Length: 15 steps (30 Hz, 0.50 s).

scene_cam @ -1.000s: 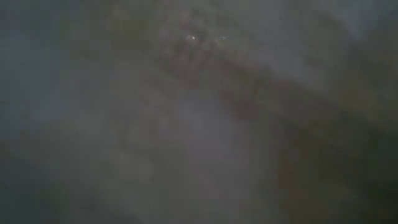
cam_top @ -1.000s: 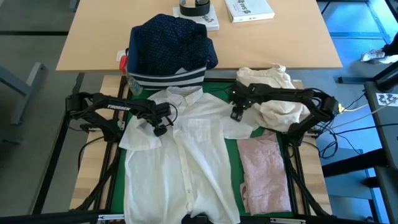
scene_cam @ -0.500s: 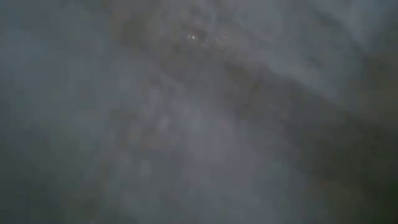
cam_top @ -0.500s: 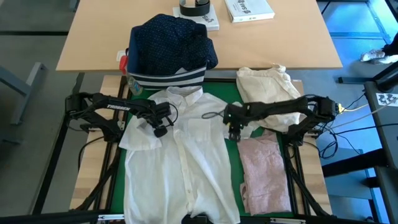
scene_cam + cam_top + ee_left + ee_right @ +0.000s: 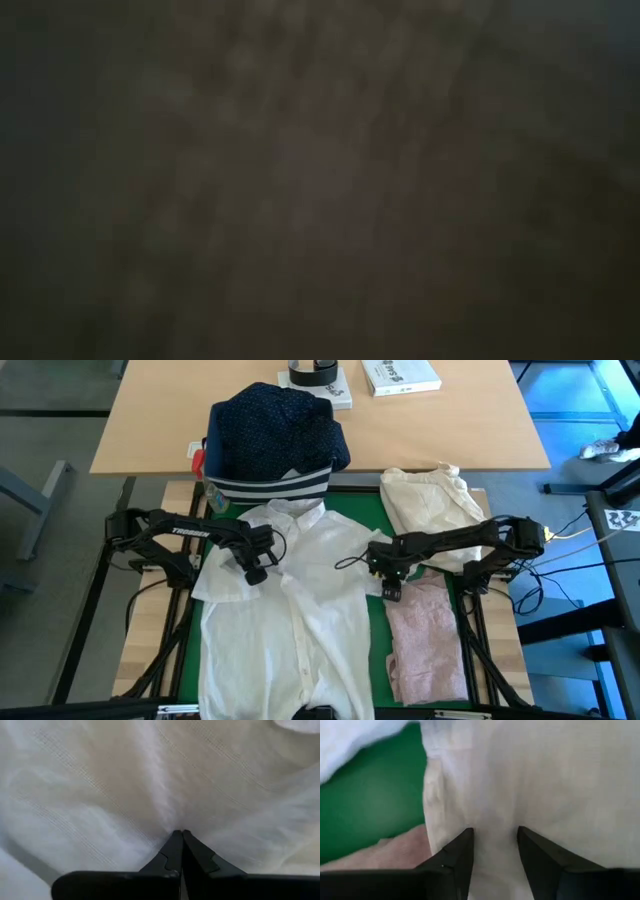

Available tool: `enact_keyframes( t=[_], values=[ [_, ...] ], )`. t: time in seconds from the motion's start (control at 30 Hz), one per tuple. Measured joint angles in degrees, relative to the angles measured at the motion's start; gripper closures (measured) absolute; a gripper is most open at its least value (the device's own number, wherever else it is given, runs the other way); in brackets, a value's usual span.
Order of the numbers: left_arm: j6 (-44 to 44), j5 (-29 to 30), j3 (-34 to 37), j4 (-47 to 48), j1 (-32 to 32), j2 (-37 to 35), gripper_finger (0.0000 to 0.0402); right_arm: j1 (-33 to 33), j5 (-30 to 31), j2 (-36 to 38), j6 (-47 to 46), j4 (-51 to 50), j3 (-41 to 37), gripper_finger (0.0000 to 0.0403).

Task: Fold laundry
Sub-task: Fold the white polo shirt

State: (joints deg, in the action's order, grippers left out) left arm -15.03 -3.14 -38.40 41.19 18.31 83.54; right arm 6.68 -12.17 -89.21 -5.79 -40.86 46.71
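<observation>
Overhead view angled down; wrist views close on white shirt (image 5: 285, 610); low view smothered

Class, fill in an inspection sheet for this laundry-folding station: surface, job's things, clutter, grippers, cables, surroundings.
Surface: green mat on a wooden table.
Job's things: white shirt spread flat; pale pink top beside it; navy dotted shirt heaped on the striped bin.
Clutter: cream cloth bundle.
Grippers: left gripper shut, on the white shirt; right gripper open, at the shirt's sleeve edge.
Cables: black cable on the shirt by the right gripper.
Surroundings: second table with a booklet.
</observation>
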Motion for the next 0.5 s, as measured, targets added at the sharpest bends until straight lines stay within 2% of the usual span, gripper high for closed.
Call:
enact_keyframes(
  t=[0.13, 0.33, 0.4, 0.5],
  values=[
    [0.24, -0.02, -3.25, 6.26, -0.04, -0.34, 0.0401, 0.15, 4.78, 2.01, 0.54, 1.64, 4.64, 0.0247],
    [0.44, 2.61, -8.83, 7.94, -0.04, -6.82, 0.0401, 1.59, 15.43, 2.47, 1.04, 10.23, 6.87, 0.0247],
    [0.36, 5.89, -9.31, 6.9, -0.03, -9.56, 0.0401, 3.08, 16.48, 2.0, -0.75, 13.7, 6.81, 0.0247],
    [0.11, 14.22, -8.56, 5.45, 0.16, -11.65, 0.0401, 5.56, 17.58, 0.73, -5.17, 20.07, 6.81, 0.0247]
  ],
)
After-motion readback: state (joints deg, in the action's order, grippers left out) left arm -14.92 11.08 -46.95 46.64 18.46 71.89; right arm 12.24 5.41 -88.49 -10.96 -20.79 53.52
